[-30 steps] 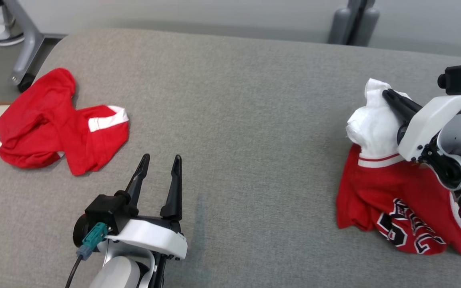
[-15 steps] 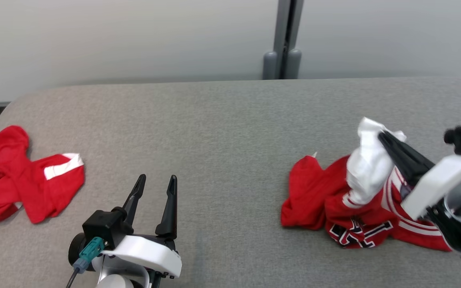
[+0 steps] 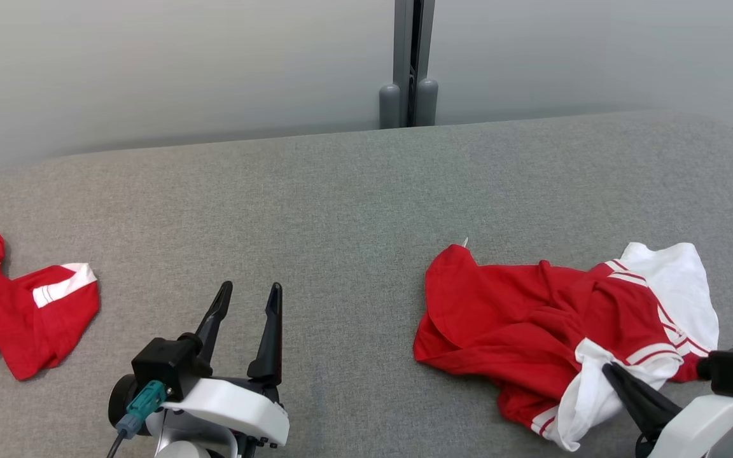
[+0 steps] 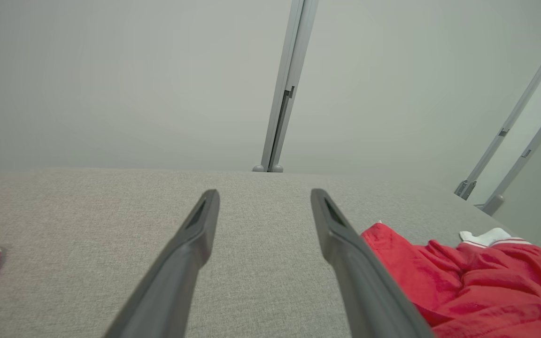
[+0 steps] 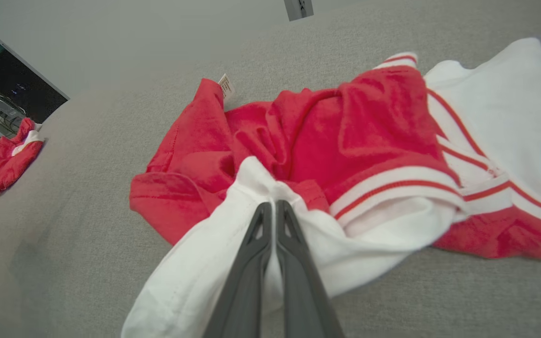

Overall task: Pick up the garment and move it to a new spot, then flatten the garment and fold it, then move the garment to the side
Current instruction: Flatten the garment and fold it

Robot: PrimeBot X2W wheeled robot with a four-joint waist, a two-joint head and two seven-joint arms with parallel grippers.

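Observation:
The garment (image 3: 519, 312), a red jersey with white sleeves and red-striped trim, lies crumpled on the right half of the grey padded surface (image 3: 315, 191). My right gripper (image 3: 608, 367) sits at its near edge, shut on a white sleeve fold. In the right wrist view the closed right gripper (image 5: 270, 204) pinches that white cloth, with the red body of the garment (image 5: 345, 141) spread beyond it. My left gripper (image 3: 251, 289) stands open at the lower left, with nothing between its fingers. In the left wrist view the left gripper (image 4: 264, 193) points across bare surface, the garment (image 4: 463, 281) to its right.
A second red garment (image 3: 16, 318) with a white band lies at the far left edge; it shows small as the red garment (image 5: 3, 155) in the right wrist view. A grey post (image 3: 408, 63) and pale wall stand behind the surface. The surface's rounded right end is near the garment.
The head view has swung to the right. My right gripper has come down and toward me with the white sleeve; the garment has dropped from a raised bunch to lie spread out. The left gripper shifted a little and rose slightly.

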